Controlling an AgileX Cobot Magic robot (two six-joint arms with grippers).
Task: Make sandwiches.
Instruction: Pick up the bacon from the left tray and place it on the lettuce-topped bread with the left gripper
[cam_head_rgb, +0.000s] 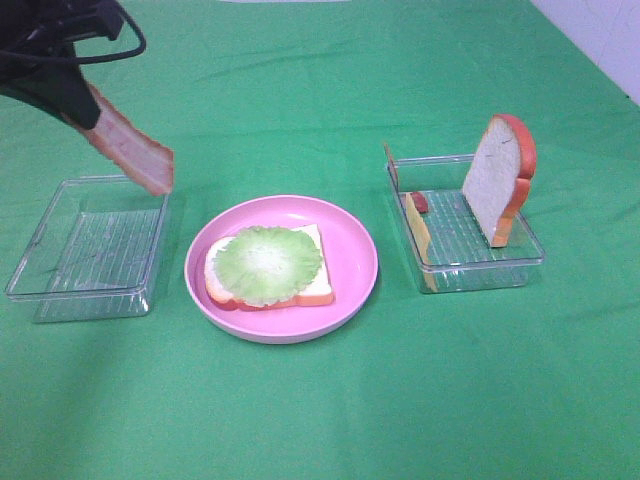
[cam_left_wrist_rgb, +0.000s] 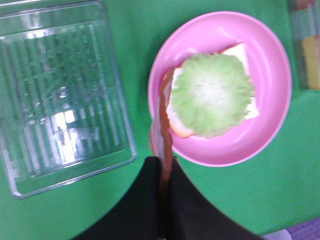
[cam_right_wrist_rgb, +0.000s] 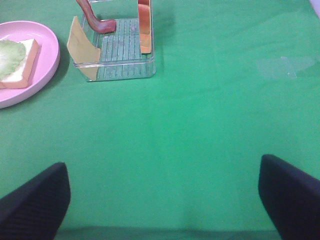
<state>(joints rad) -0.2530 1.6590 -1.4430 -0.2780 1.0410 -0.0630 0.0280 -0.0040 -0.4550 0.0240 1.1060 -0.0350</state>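
Step in hand, as judged: laying bacon on the open sandwich.

Left: the left gripper has its jaws pressed together, pinching the top end of a bacon strip. The strip hangs slanted in the air above the far right corner of the left tray, which shows nothing inside it.

Centre: the plate holds a bread slice lying flat, with a lettuce leaf on top. This is the sandwich so far. In the left wrist view the free end of the strip sits over the left edge of the bread, but height above it cannot be told.

Right: the right tray holds an upright bread slice, a cheese slice leaning on its left wall, and a second bacon strip at the far left corner. The right gripper has its jaws spread wide over bare green cloth, holding nothing, near the tray.

Notes for doing it well:
- Carry the strip right until its middle is over the lettuce.
- Lower so the free end touches first, then lay it down along the leaf.
- Release low; a drop from height could bounce it off or drag the lettuce sideways.
- Leave room beside it for the second strip.
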